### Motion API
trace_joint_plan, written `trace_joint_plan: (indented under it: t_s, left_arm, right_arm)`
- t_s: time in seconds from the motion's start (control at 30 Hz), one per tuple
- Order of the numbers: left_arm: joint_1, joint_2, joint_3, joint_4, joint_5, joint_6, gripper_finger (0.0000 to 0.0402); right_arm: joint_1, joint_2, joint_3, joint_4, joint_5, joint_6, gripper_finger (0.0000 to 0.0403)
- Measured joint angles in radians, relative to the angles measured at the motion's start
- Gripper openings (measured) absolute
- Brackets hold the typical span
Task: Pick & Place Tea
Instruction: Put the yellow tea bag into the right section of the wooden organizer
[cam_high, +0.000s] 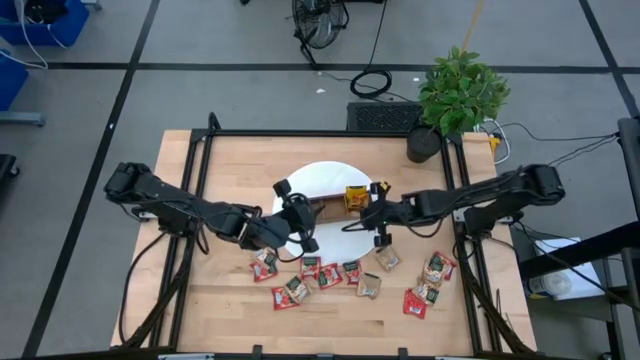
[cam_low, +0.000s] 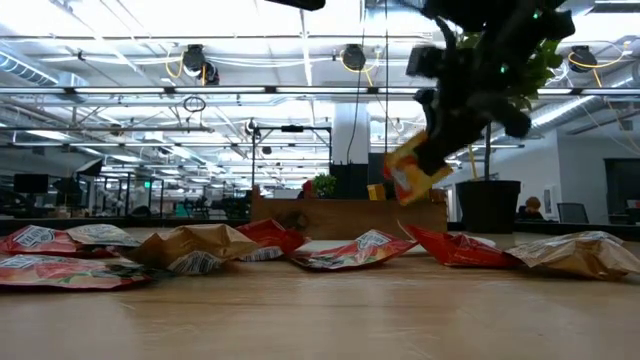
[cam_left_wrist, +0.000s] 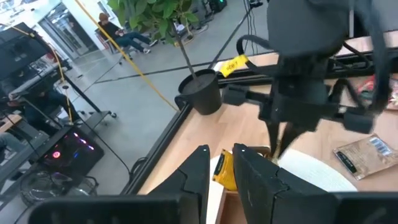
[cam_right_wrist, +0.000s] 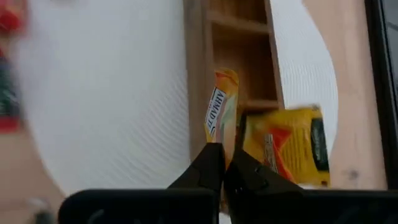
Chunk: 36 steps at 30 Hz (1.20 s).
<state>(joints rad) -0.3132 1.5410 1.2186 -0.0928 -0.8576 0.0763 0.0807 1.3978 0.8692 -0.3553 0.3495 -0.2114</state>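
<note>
Pinched between the closed fingers of the right gripper (cam_right_wrist: 222, 163), a yellow sachet (cam_right_wrist: 221, 112) stands on edge, lifted clear of the table. Just past those fingertips lies the wooden tray (cam_right_wrist: 239, 37), with another yellow sachet (cam_right_wrist: 292, 146) standing propped up in the compartment nearest the gripper. The tray rests on a white plate (cam_high: 318, 180).

Close beside it, across the tray, the left gripper (cam_left_wrist: 221, 167) hovers with its fingers slightly parted and nothing between them; a bit of yellow packet shows beyond the gap.

Behind both grippers, toward the table's near edge, the rest of the tea sachets (cam_high: 330, 275) lie scattered on the bare wood in a loose row, red and tan ones mixed. Farther off, beyond the right gripper at the table's far corner, a potted plant (cam_high: 458, 95) stands in a dark pot.
</note>
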Motion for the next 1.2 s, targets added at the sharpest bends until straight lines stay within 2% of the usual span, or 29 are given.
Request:
trace_joint_plan:
  t_s: [0.27,0.53,1.07,1.2]
  left_arm:
    - [0.000,0.000,0.000,-0.046,0.000,-0.026,0.0078]
    - [0.000,0.000,0.000,-0.077,0.001,-0.046,0.0079]
    - [-0.001,0.000,0.000,-0.099,0.001,-0.059,0.0079]
    - [-0.001,0.000,0.000,-0.099,0.001,-0.056,0.0079]
  right_arm:
    - [-0.003,0.029,0.000,0.014,0.126,-0.068,0.0000]
    - [-0.004,0.015,0.013,0.036,0.126,-0.093,0.0000]
    - [-0.089,0.024,0.014,0.028,0.121,-0.227,0.0000]
    - [-0.089,0.024,0.014,0.005,0.060,-0.248,0.0000]
